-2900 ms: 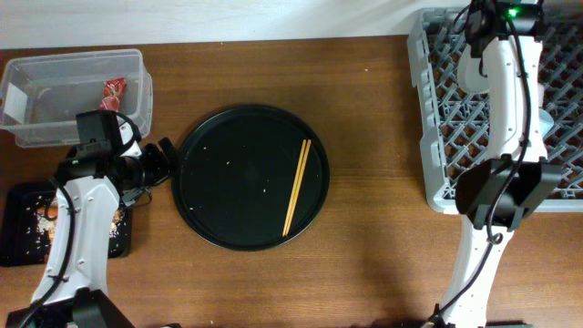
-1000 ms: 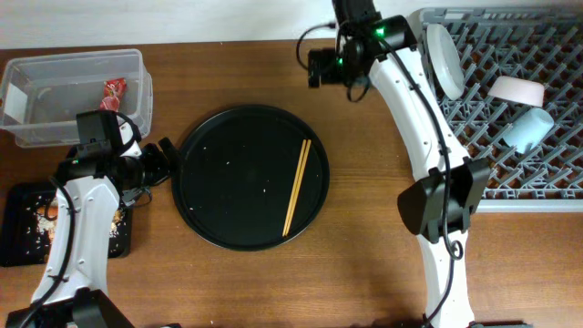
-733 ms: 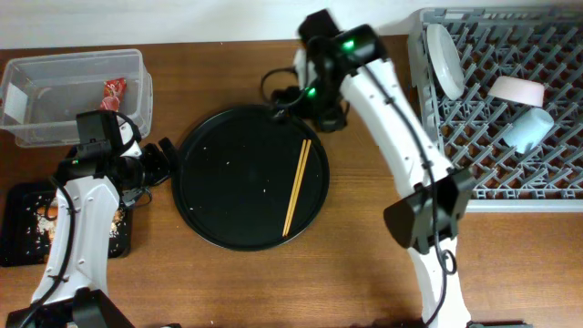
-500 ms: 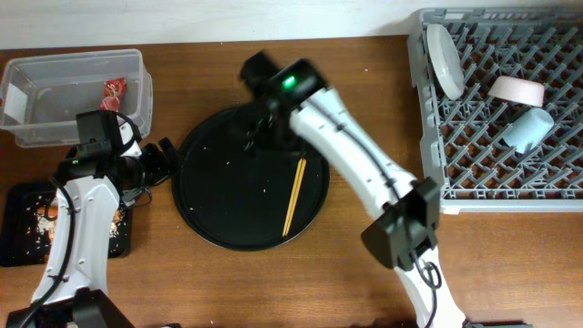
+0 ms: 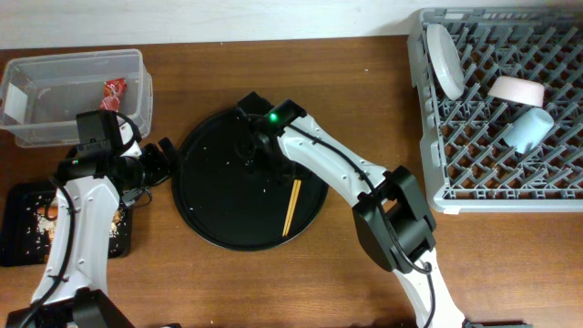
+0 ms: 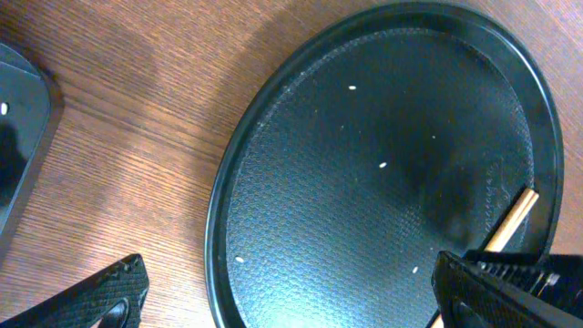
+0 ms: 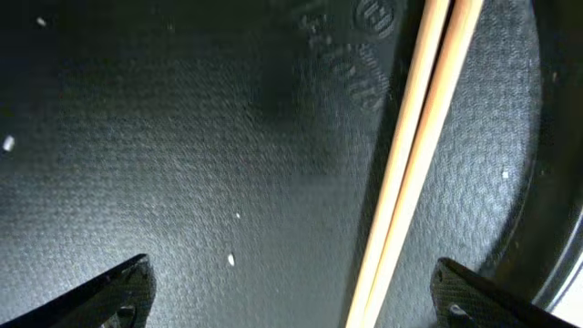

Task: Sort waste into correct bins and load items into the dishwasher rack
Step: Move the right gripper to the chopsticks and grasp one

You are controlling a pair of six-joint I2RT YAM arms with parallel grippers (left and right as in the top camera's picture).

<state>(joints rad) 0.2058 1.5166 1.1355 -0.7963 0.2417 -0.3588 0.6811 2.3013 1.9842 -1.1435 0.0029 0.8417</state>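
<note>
Two thin wooden chopsticks lie on the large round black tray, their upper ends hidden under my right arm. My right gripper hangs low over the tray, open. In the right wrist view the chopsticks run between its fingers, nearer the right one, with the gripper touching nothing. My left gripper stands open at the tray's left rim, empty. The grey rack holds a white plate, a bowl and a light blue cup.
A clear tub with a red wrapper stands at the back left. A flat black tray with food scraps lies at the front left, partly under my left arm. A few rice grains dot the round tray.
My right arm has swung from over the rack to the round tray and come down over the chopsticks. The left arm has not moved.
</note>
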